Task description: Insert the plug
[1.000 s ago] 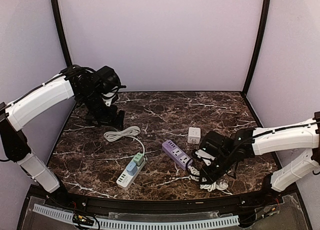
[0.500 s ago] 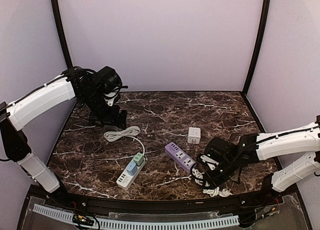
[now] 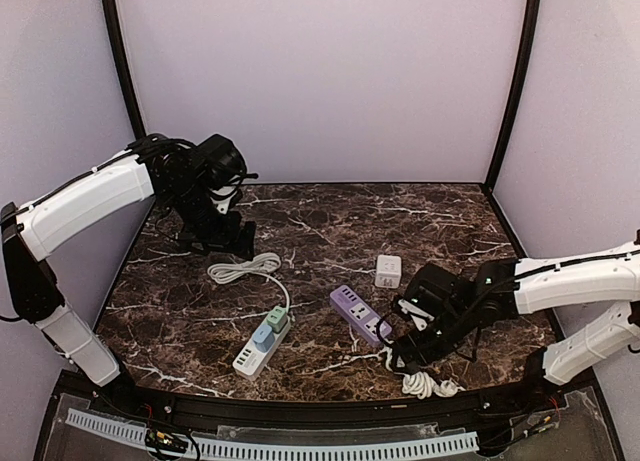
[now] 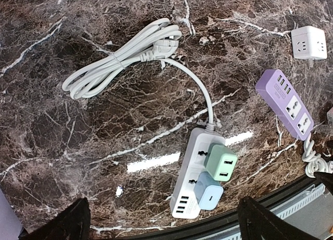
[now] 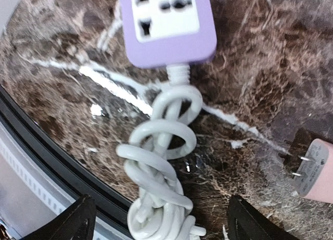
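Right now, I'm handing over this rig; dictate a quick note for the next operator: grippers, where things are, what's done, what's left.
Left gripper: open, empty, raised at the back left.
Right gripper: open, empty, over the coiled cable of the purple power strip.
Pink plug: loose on the table beside that gripper.
Done: white power strip carries two adapters.
Left: purple strip's visible sockets are empty; probably grasp the pink plug and insert it there.
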You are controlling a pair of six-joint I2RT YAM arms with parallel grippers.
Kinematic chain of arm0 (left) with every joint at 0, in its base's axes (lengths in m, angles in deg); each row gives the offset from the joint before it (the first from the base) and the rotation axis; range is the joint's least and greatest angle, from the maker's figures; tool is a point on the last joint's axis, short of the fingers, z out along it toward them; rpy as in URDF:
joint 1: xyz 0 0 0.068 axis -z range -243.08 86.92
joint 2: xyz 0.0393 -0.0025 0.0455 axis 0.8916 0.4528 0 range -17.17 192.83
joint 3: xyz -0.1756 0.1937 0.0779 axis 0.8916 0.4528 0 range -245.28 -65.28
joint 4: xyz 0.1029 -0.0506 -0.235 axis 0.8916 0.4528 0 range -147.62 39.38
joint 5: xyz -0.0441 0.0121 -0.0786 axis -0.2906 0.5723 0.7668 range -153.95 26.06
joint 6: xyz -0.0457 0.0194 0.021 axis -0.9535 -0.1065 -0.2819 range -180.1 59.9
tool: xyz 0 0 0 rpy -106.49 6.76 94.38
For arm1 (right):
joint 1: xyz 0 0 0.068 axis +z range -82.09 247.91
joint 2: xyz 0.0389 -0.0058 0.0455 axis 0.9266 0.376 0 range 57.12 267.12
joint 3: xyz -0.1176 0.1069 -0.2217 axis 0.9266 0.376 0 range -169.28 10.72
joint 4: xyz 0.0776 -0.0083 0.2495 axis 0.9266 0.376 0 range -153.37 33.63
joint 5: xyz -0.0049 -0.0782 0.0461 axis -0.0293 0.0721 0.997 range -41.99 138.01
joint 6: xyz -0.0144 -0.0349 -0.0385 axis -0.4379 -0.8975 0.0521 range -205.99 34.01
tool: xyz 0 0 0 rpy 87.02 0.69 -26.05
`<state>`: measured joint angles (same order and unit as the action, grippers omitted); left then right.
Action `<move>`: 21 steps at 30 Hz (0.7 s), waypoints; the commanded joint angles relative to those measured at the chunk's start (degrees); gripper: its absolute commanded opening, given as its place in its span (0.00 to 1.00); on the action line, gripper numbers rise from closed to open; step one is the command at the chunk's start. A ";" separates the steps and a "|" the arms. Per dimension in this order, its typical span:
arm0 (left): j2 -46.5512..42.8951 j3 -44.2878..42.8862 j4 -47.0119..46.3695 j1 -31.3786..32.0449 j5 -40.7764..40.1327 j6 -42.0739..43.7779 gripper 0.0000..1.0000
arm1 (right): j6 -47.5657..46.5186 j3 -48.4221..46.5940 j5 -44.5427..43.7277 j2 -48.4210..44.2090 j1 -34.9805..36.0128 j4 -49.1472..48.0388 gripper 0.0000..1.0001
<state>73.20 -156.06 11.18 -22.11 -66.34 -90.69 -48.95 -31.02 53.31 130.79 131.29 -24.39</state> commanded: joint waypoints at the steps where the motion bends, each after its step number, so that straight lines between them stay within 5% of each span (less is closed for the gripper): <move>1: 0.32 -0.98 0.98 -0.41 -0.14 0.92 0.99 | 0.06 -6.63 -4.50 -2.16 0.50 2.64 0.89; 9: 0.16 -1.39 0.83 -0.37 0.28 1.48 0.99 | 1.21 -14.57 -14.37 0.60 -3.07 9.00 0.95; 21: 2.80 -2.73 -3.29 -0.23 5.76 -1.11 0.98 | -1.97 -25.52 -12.00 10.06 -16.78 9.64 0.95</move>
<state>74.12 -156.50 10.37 -22.11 -64.22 -90.08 -49.74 -53.60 40.83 139.25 117.87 -15.82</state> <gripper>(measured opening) 0.987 0.945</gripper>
